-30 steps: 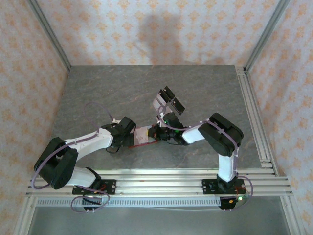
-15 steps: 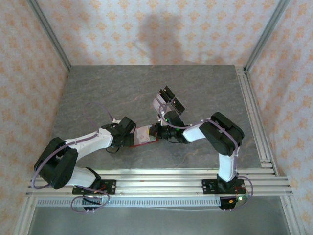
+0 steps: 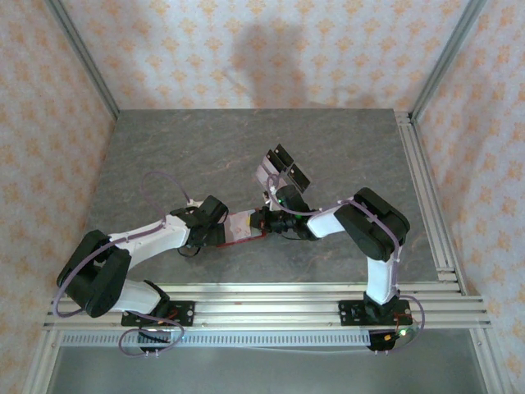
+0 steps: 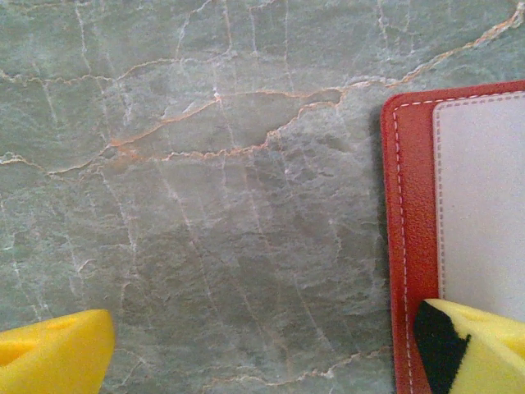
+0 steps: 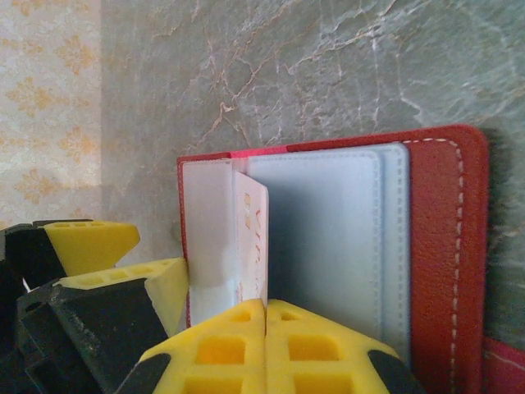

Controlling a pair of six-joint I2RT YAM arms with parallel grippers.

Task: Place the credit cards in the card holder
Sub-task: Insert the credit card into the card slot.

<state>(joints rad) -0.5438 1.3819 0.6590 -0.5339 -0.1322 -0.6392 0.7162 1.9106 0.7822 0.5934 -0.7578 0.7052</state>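
The red card holder [image 3: 244,226] lies open on the grey bench [image 3: 189,148], near the front edge and between the two arms. The left jaws are spread wide. In the left wrist view one yellow fingertip [image 4: 51,355] sits over bare stone, and the other one is over the holder's near left edge, on the rim of its pale pocket [image 4: 484,205]. I cannot tell if it presses down. The holder's round red corner [image 4: 395,111] lies flat on the stone, with lots of bare bench to its left. The right jaws are clenched tight on the near end of one credit card [image 5: 251,238]. The card is pale with pink marks. It stands tilted on its long edge, right beside a clear pocket flap [image 5: 207,222] at the holder's left side. The blue-grey pockets to its right lie flat. A clear tray [image 3: 277,168] with black tabs stands just behind the right arm [image 3: 332,220]. The back and both sides of the bench are bare stone, out to the metal rails [image 3: 422,189].
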